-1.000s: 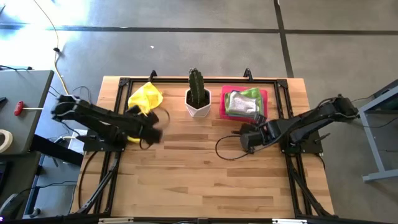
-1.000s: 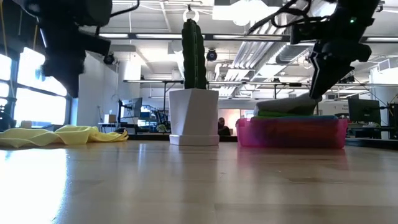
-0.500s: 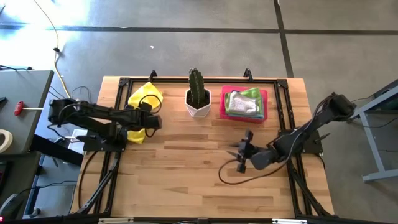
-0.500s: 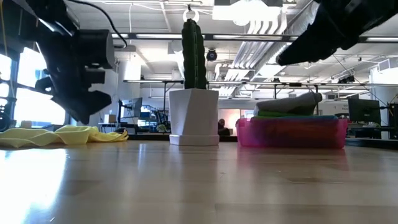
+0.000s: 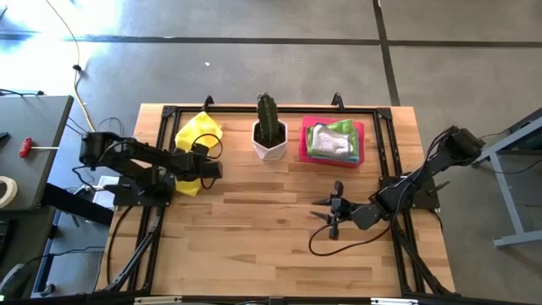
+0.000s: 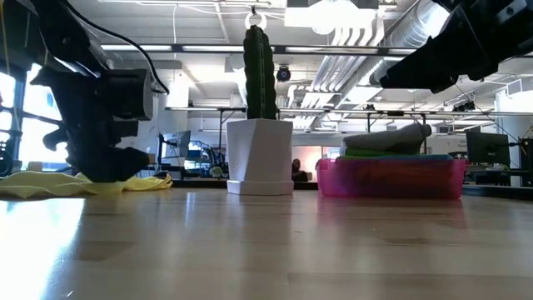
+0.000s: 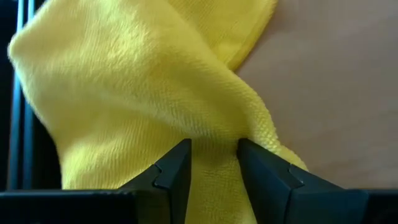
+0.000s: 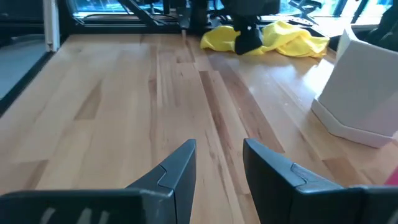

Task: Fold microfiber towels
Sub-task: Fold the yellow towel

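Observation:
A crumpled yellow towel [image 5: 196,134] lies at the table's far left corner, also seen low on the wood in the low view [image 6: 50,185]. My left gripper [image 5: 213,169] is down at the towel's near right part, open, with a raised fold of the towel [image 7: 214,134] between its fingers. Folded grey and green towels [image 5: 332,140] lie stacked in the pink tray [image 5: 303,146] at the far right. My right gripper [image 5: 332,212] hangs open over bare wood in front of the tray, pointing toward the table's left side, with nothing between its fingers [image 8: 219,168]. My left gripper's open fingers [image 7: 174,171] stand astride a raised fold of the yellow towel [image 7: 217,124], near its edge by the bare wood, slanting down from above. I cannot tell whether the tips touch the cloth. The towel lies slack on the table.
A cactus in a white pot [image 5: 270,140] stands between the yellow towel and the pink tray, at the far middle. A black frame [image 5: 254,110] runs around the tabletop. The wood in the middle and near part [image 5: 254,237] holds nothing.
My left gripper has come down from above to the yellow towel, rolling as it sank, and kept its opening. My right gripper has moved from just in front of the pink tray toward the table's near edge and has tipped up from pointing down to nearly level.

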